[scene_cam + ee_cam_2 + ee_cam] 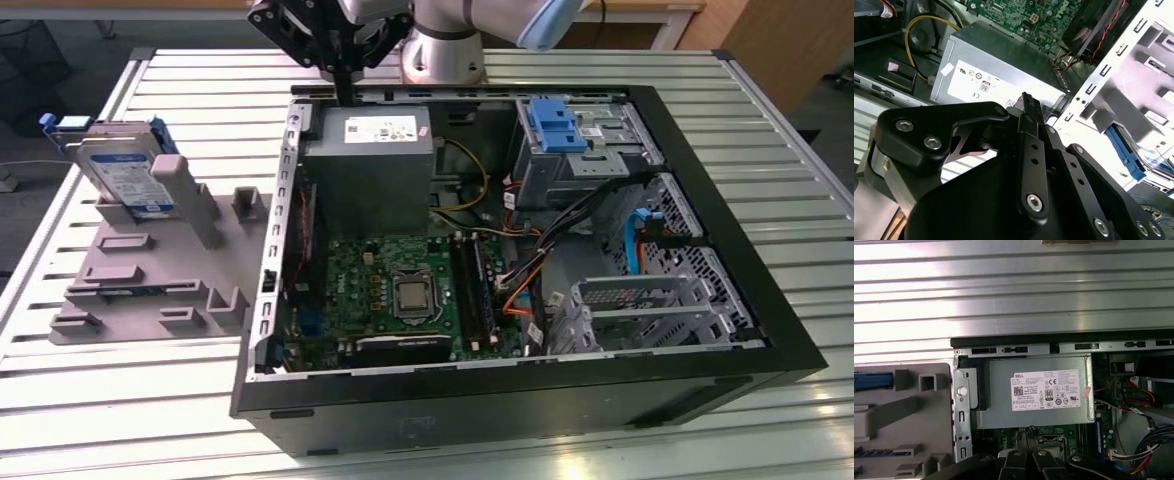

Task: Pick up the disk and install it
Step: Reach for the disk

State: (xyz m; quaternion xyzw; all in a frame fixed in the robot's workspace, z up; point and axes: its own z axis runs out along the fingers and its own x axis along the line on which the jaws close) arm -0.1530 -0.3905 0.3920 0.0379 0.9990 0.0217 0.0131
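the robot arm (454,40) reaches in from the top middle of the exterior view. its black gripper (346,97) points down over the back edge of the open computer case (747,350), right above the big grey box (367,165) with the white sticker. the jaws are pressed together and there is nothing between them; the second wrist view shows the gripper (1025,96) with its two thin tips side by side over that same grey box (999,60). the disk (120,170) is in the upper left of the exterior view, well apart from the gripper. it stands up on its edge, a bit tilted, in a slot of the grey holder (134,290) that sits on the desk (747,140) just beside the case. you can see its silver face, its white and blue label and its bright blue frame. the first wrist view shows a bit of the blue frame (871,381) on the grey holder (904,415), next to the wall of the case. inside the case there is a green board (387,290) in the middle, and a ribbed blue latch (554,125) sits in the upper right part of the case with no drive in it.
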